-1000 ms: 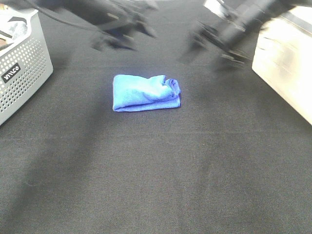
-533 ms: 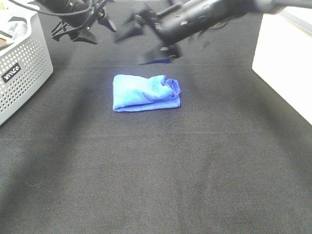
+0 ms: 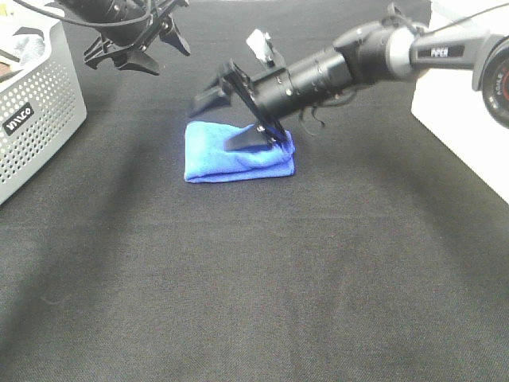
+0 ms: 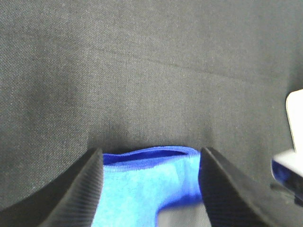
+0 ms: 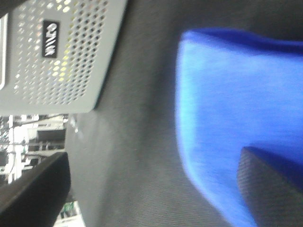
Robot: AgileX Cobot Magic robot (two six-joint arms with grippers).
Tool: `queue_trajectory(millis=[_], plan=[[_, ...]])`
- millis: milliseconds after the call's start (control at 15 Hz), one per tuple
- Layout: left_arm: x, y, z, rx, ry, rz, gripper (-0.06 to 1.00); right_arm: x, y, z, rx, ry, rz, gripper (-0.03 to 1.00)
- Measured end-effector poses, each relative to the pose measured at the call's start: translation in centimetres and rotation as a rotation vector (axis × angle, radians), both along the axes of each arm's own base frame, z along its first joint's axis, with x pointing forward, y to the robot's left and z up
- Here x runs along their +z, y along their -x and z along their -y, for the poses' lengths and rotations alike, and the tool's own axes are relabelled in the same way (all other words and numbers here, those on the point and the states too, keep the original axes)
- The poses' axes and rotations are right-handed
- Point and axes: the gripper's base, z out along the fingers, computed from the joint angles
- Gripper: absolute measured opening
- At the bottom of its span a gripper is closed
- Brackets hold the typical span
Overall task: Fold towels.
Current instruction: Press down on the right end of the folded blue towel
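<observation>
Right gripper [image 3: 238, 119] fingers apart, one apparently touching the folded towel [image 3: 231, 155]; press squarely before closing.

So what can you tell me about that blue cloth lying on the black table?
The towel is bright royal-blue fuzzy cloth, folded into a compact, slightly lumpy rectangle with layered edges bunched at its right end. It lies flat on the black fabric-covered table, right of the grey perforated basket. The right end effector, open, has one finger pressing on its top; the left end effector hangs apart from it.
</observation>
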Motion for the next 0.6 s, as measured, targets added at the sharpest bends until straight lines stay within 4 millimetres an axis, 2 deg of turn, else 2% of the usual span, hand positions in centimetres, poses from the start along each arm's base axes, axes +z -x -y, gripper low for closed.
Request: queue_trajectory(millis=[133,200,400,600], plan=[[0.0,0.0,0.0,-0.001,0.000,-0.003,0.57,-0.2,-1.1,3.0,-0.048,0.015,-0.010,0.89],[0.0,0.0,0.0,-0.001,0.000,-0.003,0.57,-0.2,-1.1,3.0,-0.048,0.015,-0.010,0.89],[0.0,0.0,0.0,-0.001,0.000,-0.003,0.57,-0.6,-1.5,5.3,-0.046,0.063,-0.019,0.89],[0.0,0.1,0.0,-0.003,0.000,-0.006,0.57,-0.9,-1.2,6.0,-0.012,0.171,-0.023,0.89]])
